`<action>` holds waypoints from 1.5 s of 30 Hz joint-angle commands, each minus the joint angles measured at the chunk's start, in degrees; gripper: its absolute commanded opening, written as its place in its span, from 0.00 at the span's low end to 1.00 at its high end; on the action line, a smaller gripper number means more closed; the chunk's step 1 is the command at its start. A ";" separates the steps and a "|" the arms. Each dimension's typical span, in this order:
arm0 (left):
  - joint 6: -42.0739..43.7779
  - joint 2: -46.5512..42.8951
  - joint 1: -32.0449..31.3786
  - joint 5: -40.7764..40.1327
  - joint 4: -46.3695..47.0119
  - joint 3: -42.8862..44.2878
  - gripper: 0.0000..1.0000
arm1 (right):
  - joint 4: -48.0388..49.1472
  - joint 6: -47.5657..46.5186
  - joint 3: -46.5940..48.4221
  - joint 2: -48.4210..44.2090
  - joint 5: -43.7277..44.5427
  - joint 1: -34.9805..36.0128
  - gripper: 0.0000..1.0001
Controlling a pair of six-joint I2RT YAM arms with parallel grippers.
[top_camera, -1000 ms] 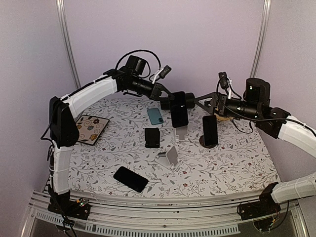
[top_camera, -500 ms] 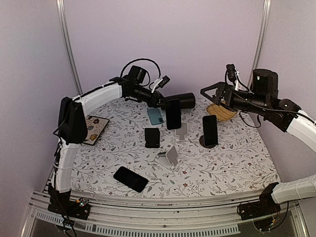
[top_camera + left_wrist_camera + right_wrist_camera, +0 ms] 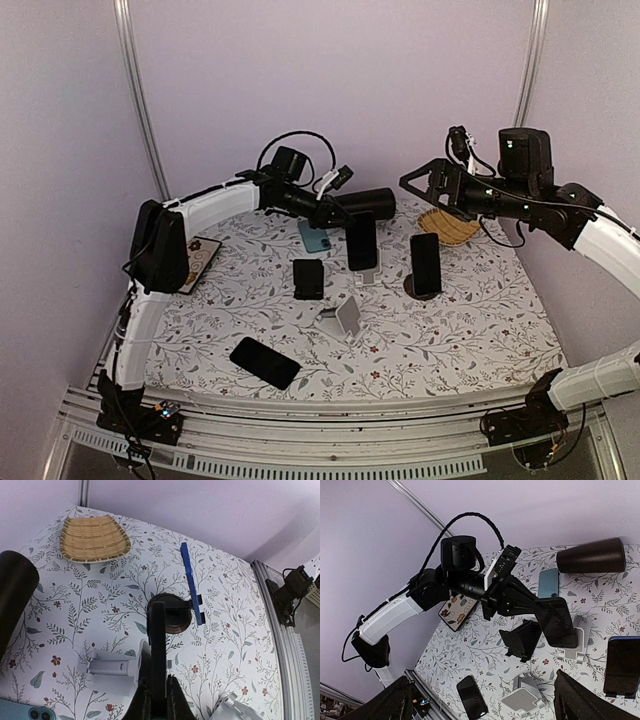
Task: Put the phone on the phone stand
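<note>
Top: left pincer (image 3: 350,218) clamped on black phone (image 3: 361,242), upright at frame centre, lower edge right at white phone stand (image 3: 370,275); contact unclear. Right pincer (image 3: 420,184) spread wide, empty, upper right, raised off surface (image 3: 450,330).
Left wrist: fingers (image 3: 175,705) pinching phone edge-on at bottom centre; stand just left of it, lower left.
Right wrist: own fingers spread, one at each lower corner; phone right of centre, stand directly beneath.
</note>
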 commanded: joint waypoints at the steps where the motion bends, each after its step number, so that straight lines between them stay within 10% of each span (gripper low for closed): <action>1: 0.60 2.19 -1.45 2.53 3.94 1.28 0.00 | -1.03 0.53 1.75 0.83 0.53 -0.05 0.98; 17: 1.74 5.21 -2.51 1.32 2.66 3.35 0.00 | -2.11 0.95 1.42 0.78 -0.47 -0.04 0.98; 23: 1.27 4.58 -2.60 -0.89 2.02 3.02 0.60 | -2.19 1.04 0.89 0.10 -0.78 -0.05 0.98; 27: 1.31 3.35 -2.76 -2.83 1.89 2.84 0.78 | -1.95 1.19 0.40 -0.45 -0.88 -0.04 0.98; 45: -17.56 -18.22 0.20 -26.66 13.38 -18.36 0.89 | -2.45 -2.55 -0.20 -1.52 2.68 -0.05 1.00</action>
